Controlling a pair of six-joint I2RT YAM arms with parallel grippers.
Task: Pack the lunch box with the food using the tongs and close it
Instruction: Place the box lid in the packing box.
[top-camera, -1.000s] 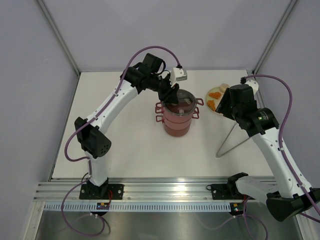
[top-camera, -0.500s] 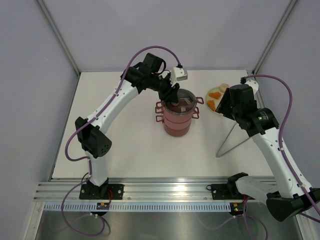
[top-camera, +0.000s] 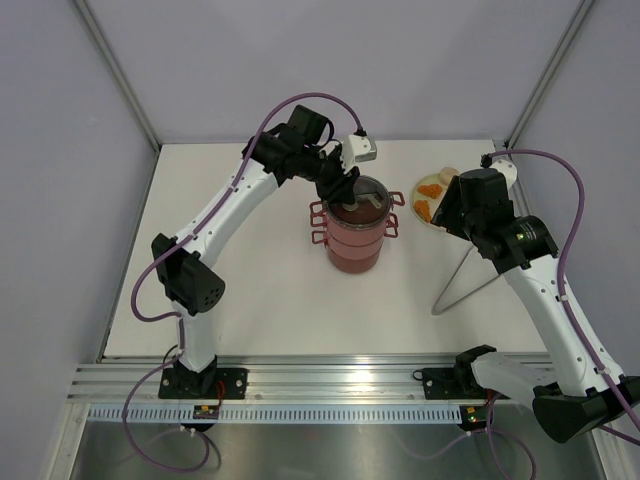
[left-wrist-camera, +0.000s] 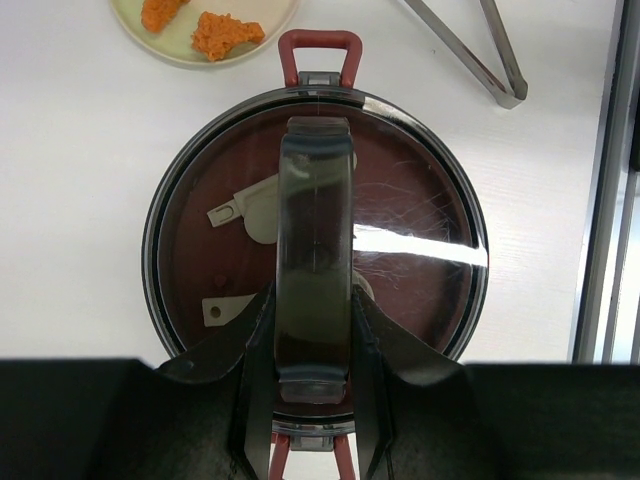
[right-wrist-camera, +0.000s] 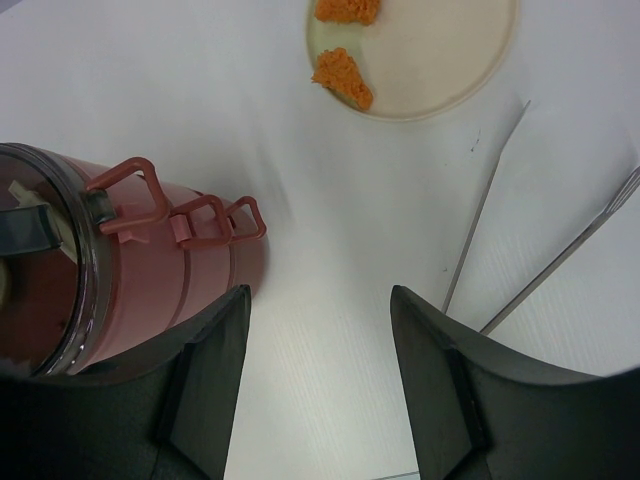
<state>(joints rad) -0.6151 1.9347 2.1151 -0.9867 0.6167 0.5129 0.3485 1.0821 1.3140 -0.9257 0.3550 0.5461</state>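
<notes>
Clearly the left gripper has its jaws clamped on the handle of the clear top lid, seated on the stacked lunch box; right gripper hangs open, empty; tongs lie on the white surface; orange food on the plate.

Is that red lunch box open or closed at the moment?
Closed on top: a see-through lid covers the stacked lunch box, and the left end effector grips the lid's handle.
</notes>
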